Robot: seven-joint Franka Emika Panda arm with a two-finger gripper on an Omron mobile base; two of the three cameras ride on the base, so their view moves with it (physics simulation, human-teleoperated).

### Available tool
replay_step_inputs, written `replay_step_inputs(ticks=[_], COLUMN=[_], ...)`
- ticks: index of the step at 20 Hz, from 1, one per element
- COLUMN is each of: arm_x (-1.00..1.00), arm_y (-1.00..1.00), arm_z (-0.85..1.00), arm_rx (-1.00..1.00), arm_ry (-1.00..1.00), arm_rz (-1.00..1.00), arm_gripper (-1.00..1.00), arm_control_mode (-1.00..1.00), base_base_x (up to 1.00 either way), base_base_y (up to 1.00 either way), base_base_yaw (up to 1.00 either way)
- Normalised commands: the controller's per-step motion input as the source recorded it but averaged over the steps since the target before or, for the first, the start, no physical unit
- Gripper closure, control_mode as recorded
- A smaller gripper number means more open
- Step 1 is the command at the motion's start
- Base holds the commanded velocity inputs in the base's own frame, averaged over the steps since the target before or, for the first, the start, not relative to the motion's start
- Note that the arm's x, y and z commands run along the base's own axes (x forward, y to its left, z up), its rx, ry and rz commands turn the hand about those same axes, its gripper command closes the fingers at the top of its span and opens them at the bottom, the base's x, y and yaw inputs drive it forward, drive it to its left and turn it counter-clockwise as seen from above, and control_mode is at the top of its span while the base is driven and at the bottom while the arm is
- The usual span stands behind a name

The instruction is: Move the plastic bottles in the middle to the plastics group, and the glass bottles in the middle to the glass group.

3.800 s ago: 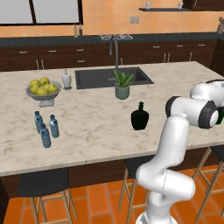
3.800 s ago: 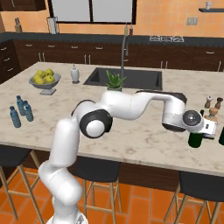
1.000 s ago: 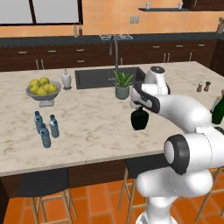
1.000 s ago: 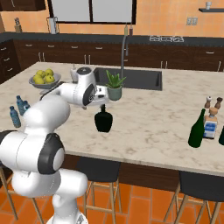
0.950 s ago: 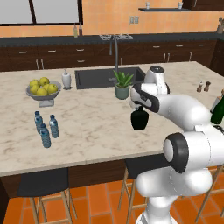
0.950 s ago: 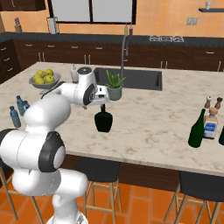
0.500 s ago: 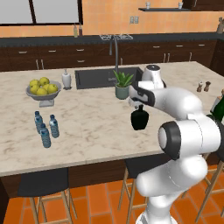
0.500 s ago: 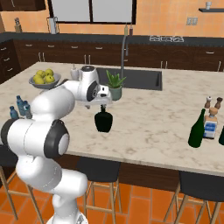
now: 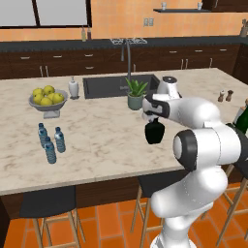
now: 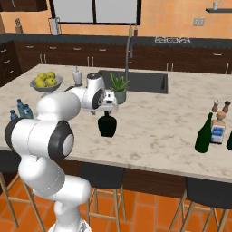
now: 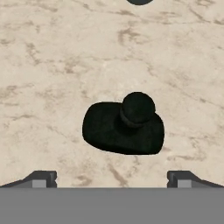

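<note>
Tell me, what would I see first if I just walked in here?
First the big white arm, bent over the marble counter with its open tool right above a squat black flask in the middle. Then the bowl of yellow lemons at the counter's far left, with three small water bottles in front of it. A green bottle stands at the right end.

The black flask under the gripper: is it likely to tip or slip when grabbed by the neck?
The black flask looks squat and wide-bodied, so probably stable. Its narrow neck and round stopper under the open gripper may slip. Being glass, likely rigid and breakable.
</note>
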Motion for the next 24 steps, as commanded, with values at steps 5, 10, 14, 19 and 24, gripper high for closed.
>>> replay_step_inputs(ticks=[5, 10, 14, 19, 24], arm_x=[0.11, 0.05, 0.10, 0.31, 0.00], arm_y=[0.00, -0.04, -0.09, 0.00, 0.00], arm_z=[-0.21, -0.03, -0.02, -0.02, -0.16], arm_rx=[0.00, 0.00, 0.00, 0.00, 0.00], arm_ry=[-0.08, 0.00, 0.00, 0.00, 0.00], arm_rz=[0.00, 0.00, 0.00, 0.00, 0.00], arm_gripper=[-1.00, -1.00, -1.00, -1.00, -1.00], arm_control_mode=[-1.00, -1.00, -1.00, -1.00, -1.00], base_base_x=[0.00, 0.00, 0.00, 0.00, 0.00], base_base_y=[0.00, 0.00, 0.00, 0.00, 0.00], base_base_yaw=[0.00, 0.00, 0.00, 0.00, 0.00])
